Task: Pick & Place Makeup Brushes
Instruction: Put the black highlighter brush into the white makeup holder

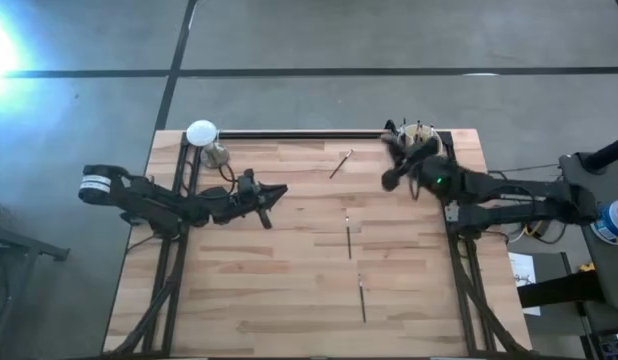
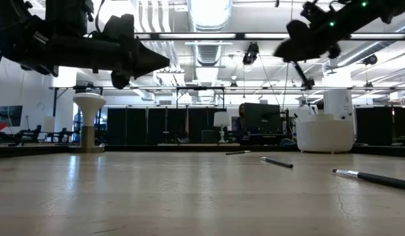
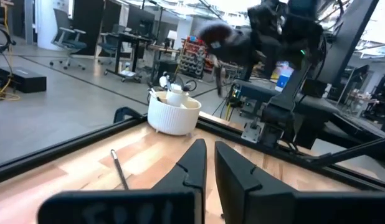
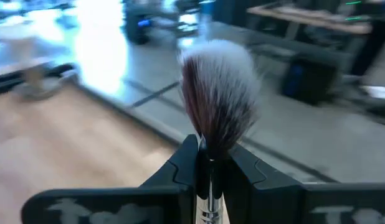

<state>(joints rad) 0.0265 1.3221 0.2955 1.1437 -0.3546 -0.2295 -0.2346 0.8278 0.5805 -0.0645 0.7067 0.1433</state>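
Across the wooden table (image 1: 289, 270), three thin makeup brushes lie loose between the arms: one (image 1: 340, 165) nearest the white cup (image 1: 421, 140) at the far right corner, a second (image 1: 349, 237) farther from it, a third (image 1: 362, 297) farthest. Just beside the cup, the right end effector (image 4: 212, 163) is clamped on the fluffy brush (image 4: 218, 99), so a transfer looks in hand; next it likely needs lowering to a resting spot. Well apart from the cup, the left end effector (image 3: 208, 163) hangs with fingers nearly together, empty.
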